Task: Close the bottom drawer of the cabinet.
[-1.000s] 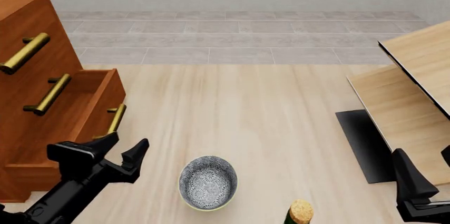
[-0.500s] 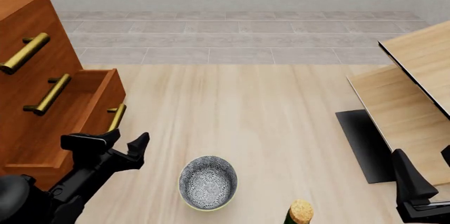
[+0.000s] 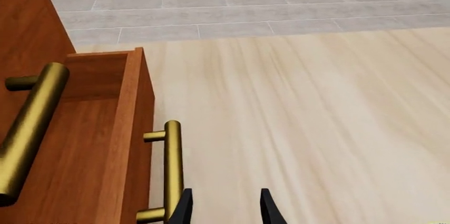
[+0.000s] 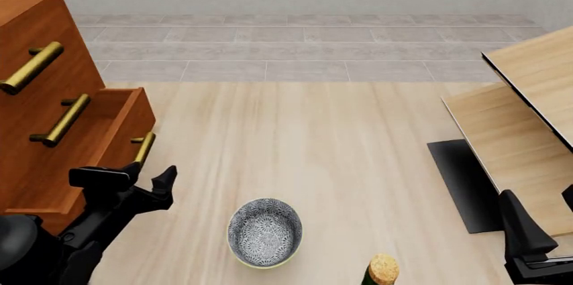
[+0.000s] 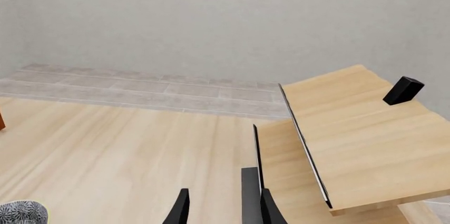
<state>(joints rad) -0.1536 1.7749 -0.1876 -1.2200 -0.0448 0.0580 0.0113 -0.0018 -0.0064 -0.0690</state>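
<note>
Cabinet sits at 9 o'clock in front view, left side cut off by frame. Drawer at its base is pulled out; handle partly hidden behind left tool, whose fingers stand apart w/ nothing between them, just beside the handle. Right tool at 4 o'clock, mostly cut off; narrow gap, empty. Bowl at 6 o'clock on worktop.
</note>
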